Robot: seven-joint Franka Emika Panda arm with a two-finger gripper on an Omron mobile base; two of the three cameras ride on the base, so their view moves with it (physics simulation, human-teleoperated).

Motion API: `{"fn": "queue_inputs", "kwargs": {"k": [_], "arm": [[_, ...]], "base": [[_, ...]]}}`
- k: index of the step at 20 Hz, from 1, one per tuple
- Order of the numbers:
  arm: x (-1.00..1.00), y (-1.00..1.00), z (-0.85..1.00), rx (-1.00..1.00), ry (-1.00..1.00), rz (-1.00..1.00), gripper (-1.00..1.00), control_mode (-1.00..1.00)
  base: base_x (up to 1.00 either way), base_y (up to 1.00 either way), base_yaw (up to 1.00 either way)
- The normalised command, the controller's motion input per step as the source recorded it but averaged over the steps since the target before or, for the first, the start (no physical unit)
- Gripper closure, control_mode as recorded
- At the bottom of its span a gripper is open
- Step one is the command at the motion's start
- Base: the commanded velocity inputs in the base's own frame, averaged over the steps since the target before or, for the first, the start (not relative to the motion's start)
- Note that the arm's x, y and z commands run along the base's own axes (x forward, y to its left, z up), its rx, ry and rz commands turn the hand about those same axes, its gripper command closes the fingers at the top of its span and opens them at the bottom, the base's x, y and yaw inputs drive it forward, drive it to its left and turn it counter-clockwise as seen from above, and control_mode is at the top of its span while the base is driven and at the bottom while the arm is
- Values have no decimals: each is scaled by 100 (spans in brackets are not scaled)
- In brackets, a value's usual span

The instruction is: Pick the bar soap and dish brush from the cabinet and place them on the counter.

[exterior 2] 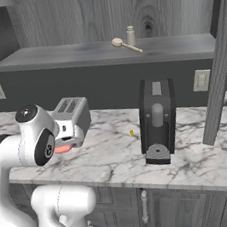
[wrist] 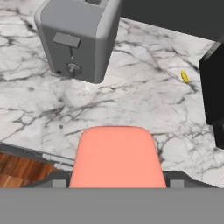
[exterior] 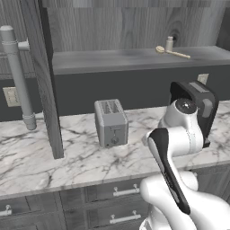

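Clamping the bar soap [wrist: 116, 155] in the tool [wrist: 117, 178], with a dark fingertip pressing against each long side of the bar. Carrying it broad face toward the hand camera, long axis pointing straight ahead along the tool, toward the bare marble of the desk [wrist: 131, 100].

Hanging just inside the desk's front edge, the wooden floor showing past that edge in the hand view. Peeking out as an orange-red sliver [exterior 2: 63, 149] under the white hand in the right base view, in front of the toaster [exterior 2: 72, 113]. Looking lifted off the marble rather than resting on it, though not showing the gap clearly.

Facing a free patch of desk between the toaster and the black coffee machine [exterior 2: 157, 120], a tiny yellow speck [wrist: 185, 77] lying nearer the machine. Judging the coming move as a short lowering onto that patch before letting go.

Leaving the dish brush [exterior 2: 126, 45] up on the shelf of the cabinet [exterior 2: 103, 54], just beside a small beige bottle [exterior 2: 130, 35], well above and behind the tool.
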Motion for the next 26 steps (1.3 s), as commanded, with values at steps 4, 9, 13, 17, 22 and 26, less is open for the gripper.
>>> {"fn": "queue_inputs", "kwargs": {"k": [4, 9, 13, 17, 22, 26], "arm": [[15, 0, -34, 0, -8, 0, 100, -100], [22, 0, -30, 0, -11, 0, 100, -100], [15, 0, -47, -1, -9, 0, 100, -100], [13, 0, -52, -2, -5, 0, 100, -100], [9, 0, -45, -3, -1, 0, 100, -100], [9, -2, -45, -1, 0, 0, 100, -100]], "base": [[0, 0, 0], [0, 0, 0], [0, 0, 0], [0, 0, 0], [0, 0, 0], [0, 0, 0]]}}
